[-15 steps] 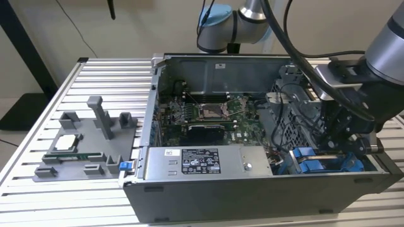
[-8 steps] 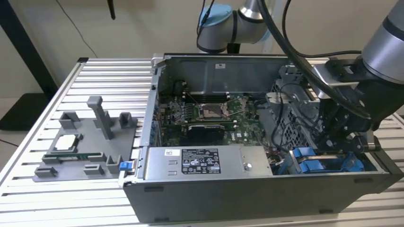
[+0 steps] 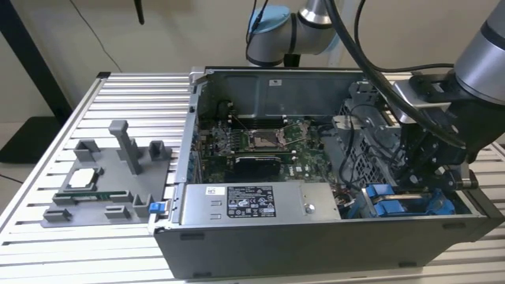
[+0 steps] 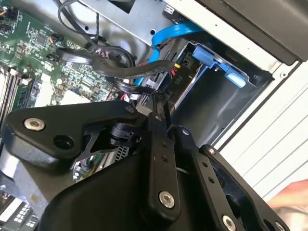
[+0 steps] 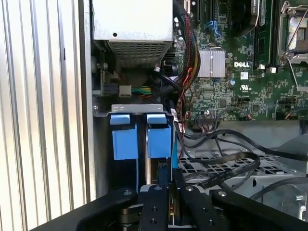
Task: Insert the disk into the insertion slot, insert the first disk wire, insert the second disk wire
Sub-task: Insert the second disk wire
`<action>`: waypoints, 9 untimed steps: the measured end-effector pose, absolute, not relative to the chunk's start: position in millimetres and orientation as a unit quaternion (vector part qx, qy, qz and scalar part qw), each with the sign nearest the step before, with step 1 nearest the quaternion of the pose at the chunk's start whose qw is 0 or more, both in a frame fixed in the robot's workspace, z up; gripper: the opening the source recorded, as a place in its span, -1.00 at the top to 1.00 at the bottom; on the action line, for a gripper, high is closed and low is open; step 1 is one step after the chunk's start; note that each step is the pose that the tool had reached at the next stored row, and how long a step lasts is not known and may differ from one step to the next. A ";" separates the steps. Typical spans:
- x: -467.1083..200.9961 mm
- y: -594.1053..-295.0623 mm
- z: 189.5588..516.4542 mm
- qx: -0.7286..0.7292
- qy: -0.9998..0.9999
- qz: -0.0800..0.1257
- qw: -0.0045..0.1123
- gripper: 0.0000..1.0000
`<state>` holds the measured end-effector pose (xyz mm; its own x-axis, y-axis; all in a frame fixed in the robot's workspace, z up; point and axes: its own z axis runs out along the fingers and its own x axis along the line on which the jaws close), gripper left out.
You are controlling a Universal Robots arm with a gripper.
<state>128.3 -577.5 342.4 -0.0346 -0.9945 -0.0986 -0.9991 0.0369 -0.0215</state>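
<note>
The gripper (image 3: 420,177) reaches down into the open computer case at the exterior view's right, over the insertion slot (image 5: 131,109), a grey metal bay. Two blue carrier tabs (image 5: 159,138) stand at the bay's mouth, and the disk sits edge-on inside behind them, mostly hidden. In both wrist views the gripper (image 5: 168,186) (image 4: 161,100) has its fingers close together on the black connector of a flat black disk wire (image 4: 139,72), right at the bay's mouth. A blue wire (image 4: 173,32) and a second black plug (image 4: 176,75) lie just beyond the fingertips.
The grey power-supply box (image 3: 252,202) lies next to the bay, with the green motherboard (image 3: 261,142) behind it. Loose black cables (image 5: 226,163) loop over a perforated metal plate. A grey fixture (image 3: 110,183) with parts stands on the slatted table at the exterior view's left.
</note>
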 end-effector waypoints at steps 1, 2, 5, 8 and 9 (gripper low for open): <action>128.5 -577.5 342.1 -0.693 0.719 0.026 0.043 1.00; 128.7 -577.5 341.9 -0.693 0.719 0.026 0.042 1.00; 129.1 -577.5 341.1 -0.694 0.719 0.026 0.042 1.00; 129.3 -577.5 339.9 -0.694 0.719 0.025 0.042 1.00; 129.3 -577.4 339.2 -0.694 0.719 0.025 0.042 1.00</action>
